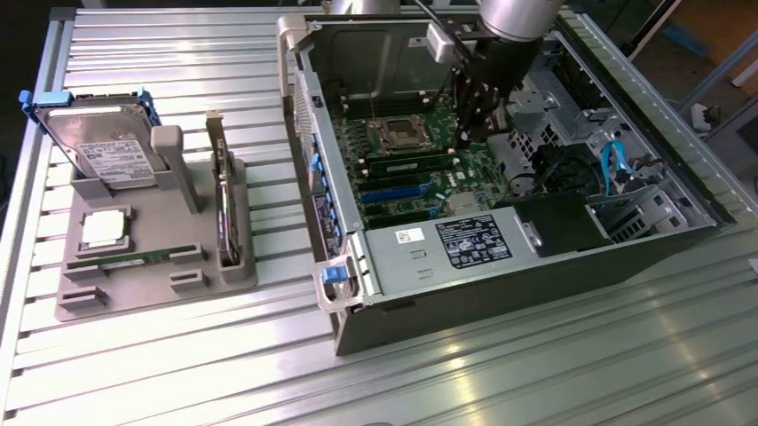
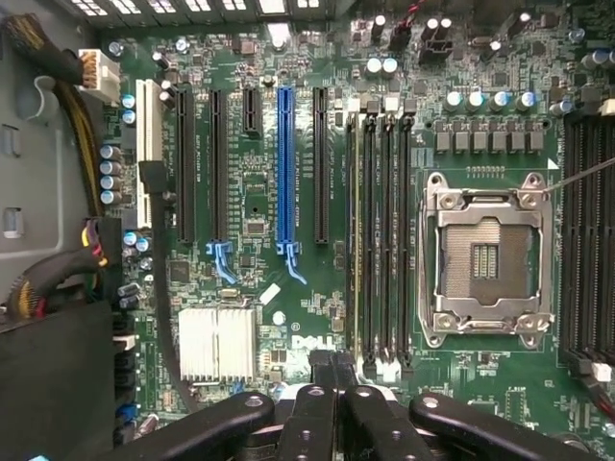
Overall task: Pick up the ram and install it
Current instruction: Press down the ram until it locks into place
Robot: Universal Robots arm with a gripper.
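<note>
The open computer case (image 1: 498,222) lay on the tabletop (image 1: 533,373), motherboard (image 2: 288,240) exposed. The gripper (image 2: 332,384) hung low over the memory slots (image 2: 380,230) beside the processor socket (image 2: 485,254), jaws closed, nothing visibly between them. The ram (image 1: 409,165) sat in a slot, apparently already installed
</note>
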